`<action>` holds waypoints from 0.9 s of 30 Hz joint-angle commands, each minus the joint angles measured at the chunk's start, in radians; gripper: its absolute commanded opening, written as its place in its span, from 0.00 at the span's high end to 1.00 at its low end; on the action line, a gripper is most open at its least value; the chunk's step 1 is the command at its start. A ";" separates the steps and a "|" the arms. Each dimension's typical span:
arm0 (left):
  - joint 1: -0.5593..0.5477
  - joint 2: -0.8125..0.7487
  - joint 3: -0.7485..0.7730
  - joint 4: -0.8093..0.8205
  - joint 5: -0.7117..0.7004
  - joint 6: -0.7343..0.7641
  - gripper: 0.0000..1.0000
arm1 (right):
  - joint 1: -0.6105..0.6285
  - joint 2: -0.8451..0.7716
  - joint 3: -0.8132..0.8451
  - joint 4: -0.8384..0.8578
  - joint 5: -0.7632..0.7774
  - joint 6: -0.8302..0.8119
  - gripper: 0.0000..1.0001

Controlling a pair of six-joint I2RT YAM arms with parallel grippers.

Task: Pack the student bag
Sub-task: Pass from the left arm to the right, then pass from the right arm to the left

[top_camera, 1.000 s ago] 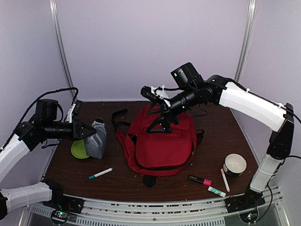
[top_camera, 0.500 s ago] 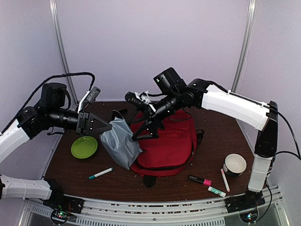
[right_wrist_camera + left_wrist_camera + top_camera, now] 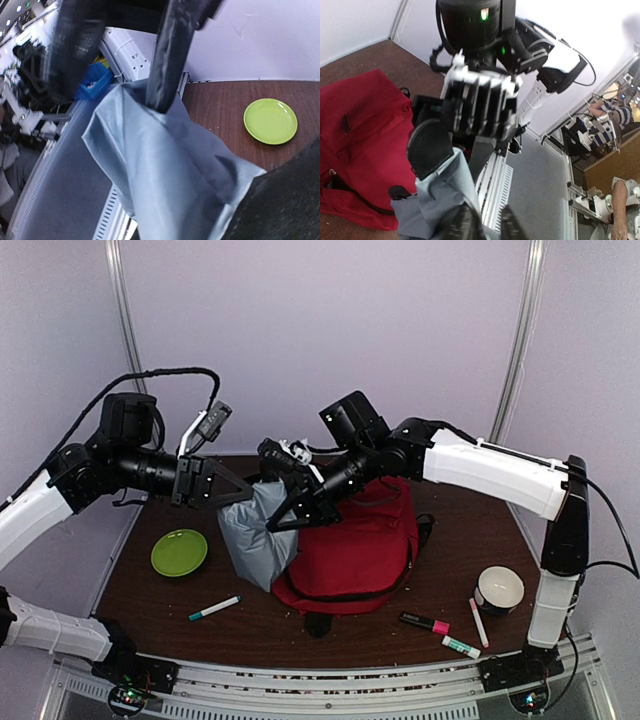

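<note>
Above the middle of the table (image 3: 135,590), your left gripper (image 3: 243,496) is clamped on the top edge of a grey pouch (image 3: 255,545). The pouch hangs down just beside the left edge of the red bag (image 3: 355,545). The bag lies at the table's centre, under your right arm. Your right gripper (image 3: 290,518) has its jaws closed on the pouch's upper right part.

To do this step well, I judge you should hold the left clamp firm. Free the right gripper to lift the bag's mouth, so the pouch can slide in (whether the zip is open, no view shows clearly). Go slowly, because the two grippers are close together.

Only the top view gives the layout: a green plate (image 3: 179,552) left of the pouch, a cup (image 3: 499,590) at the right, markers (image 3: 425,623) along the front. Only the left wrist view shows its fingers (image 3: 462,225) pinching the grey fabric. The right wrist view shows the grey fabric between its fingers (image 3: 167,55).
</note>
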 commanded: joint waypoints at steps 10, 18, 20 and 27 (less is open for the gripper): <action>-0.049 -0.191 -0.345 0.392 -0.530 0.035 0.02 | -0.180 -0.197 -0.284 0.650 -0.026 0.673 0.94; -0.178 -0.013 -0.377 0.634 -0.576 0.000 0.02 | -0.208 -0.200 -0.256 0.778 -0.040 0.850 0.95; -0.179 0.009 -0.380 0.692 -0.575 -0.016 0.02 | -0.208 -0.203 -0.270 0.806 -0.044 0.873 0.95; -0.178 0.084 -0.317 0.707 -0.615 -0.005 0.02 | -0.208 -0.195 -0.301 0.874 -0.082 0.940 0.95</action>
